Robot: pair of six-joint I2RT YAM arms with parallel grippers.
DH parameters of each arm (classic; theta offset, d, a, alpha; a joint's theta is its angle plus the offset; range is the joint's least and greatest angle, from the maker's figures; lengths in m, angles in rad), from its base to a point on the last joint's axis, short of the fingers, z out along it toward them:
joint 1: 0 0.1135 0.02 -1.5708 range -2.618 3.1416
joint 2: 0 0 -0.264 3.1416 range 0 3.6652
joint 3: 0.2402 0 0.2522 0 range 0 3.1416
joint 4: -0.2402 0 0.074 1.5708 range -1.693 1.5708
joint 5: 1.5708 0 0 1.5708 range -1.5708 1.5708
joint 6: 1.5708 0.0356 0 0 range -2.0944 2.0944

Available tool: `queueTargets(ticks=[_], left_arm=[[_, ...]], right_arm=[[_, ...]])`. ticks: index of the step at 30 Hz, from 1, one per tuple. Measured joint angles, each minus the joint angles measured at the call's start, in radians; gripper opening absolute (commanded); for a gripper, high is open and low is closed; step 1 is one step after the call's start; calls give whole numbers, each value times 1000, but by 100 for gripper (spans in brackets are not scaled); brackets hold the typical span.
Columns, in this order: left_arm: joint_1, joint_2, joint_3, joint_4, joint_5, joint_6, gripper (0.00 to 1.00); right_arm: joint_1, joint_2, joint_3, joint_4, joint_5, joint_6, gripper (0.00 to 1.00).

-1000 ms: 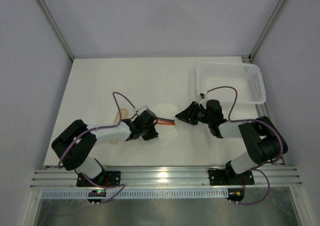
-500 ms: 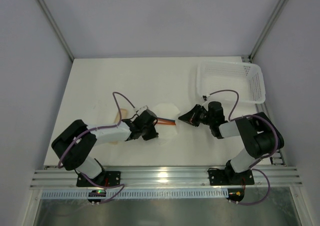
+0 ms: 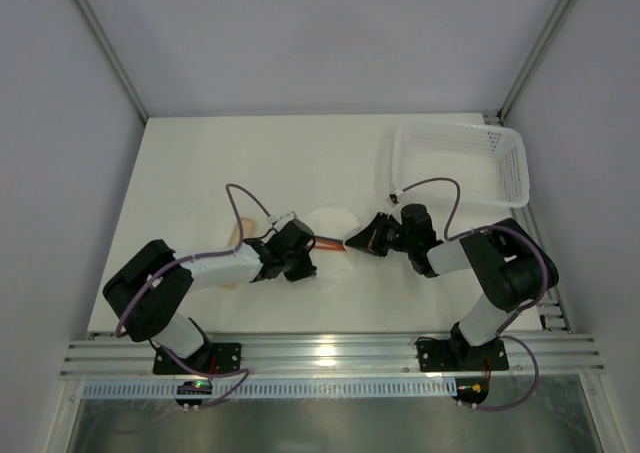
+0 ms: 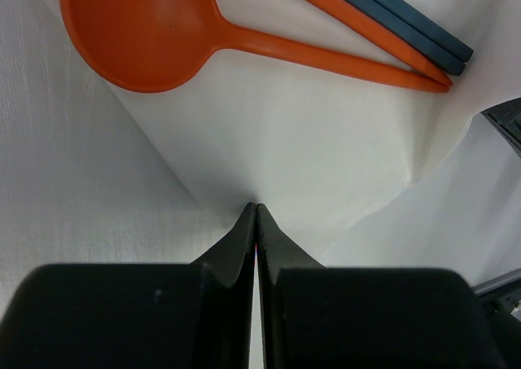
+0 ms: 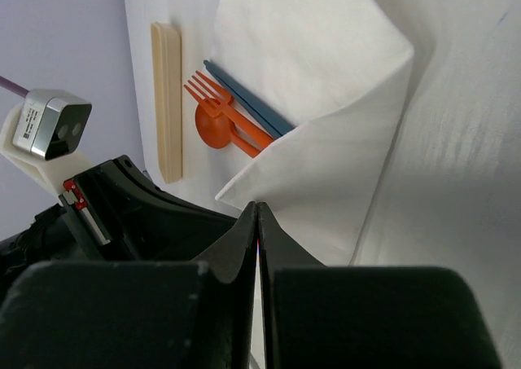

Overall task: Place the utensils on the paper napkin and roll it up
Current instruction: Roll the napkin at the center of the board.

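Observation:
The white paper napkin (image 3: 332,223) lies between my two grippers, with the utensils on it. In the left wrist view an orange spoon (image 4: 138,35), a second orange handle (image 4: 358,27) and dark blue sticks (image 4: 407,28) rest on the paper napkin (image 4: 309,141). My left gripper (image 4: 257,208) is shut, its tips at the flat edge of the sheet. In the right wrist view a flap of the paper napkin (image 5: 317,51) stands folded over the orange fork (image 5: 203,92), spoon (image 5: 216,131) and blue stick (image 5: 244,96). My right gripper (image 5: 257,206) is shut on that flap's edge. From above, the left gripper (image 3: 314,257) and right gripper (image 3: 351,241) flank the sheet.
A white perforated basket (image 3: 460,163) stands at the back right. A flat beige wooden piece (image 5: 167,100) lies on the table just beyond the napkin, beside my left arm. Purple cables loop over both wrists.
My right gripper has shut, drawn back a little, then moved left to the napkin's right edge. The napkin's right side now stands folded toward the utensils. The left arm has held still.

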State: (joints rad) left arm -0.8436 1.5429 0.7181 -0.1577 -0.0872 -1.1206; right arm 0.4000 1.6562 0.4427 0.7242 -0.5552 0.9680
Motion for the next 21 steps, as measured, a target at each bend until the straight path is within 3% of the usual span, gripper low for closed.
queueTargets(ticks=[21], left_arm=[[-1,0,42,-60,-6,38,5]], right_arm=[[51,103,0,68,65,-46,4]])
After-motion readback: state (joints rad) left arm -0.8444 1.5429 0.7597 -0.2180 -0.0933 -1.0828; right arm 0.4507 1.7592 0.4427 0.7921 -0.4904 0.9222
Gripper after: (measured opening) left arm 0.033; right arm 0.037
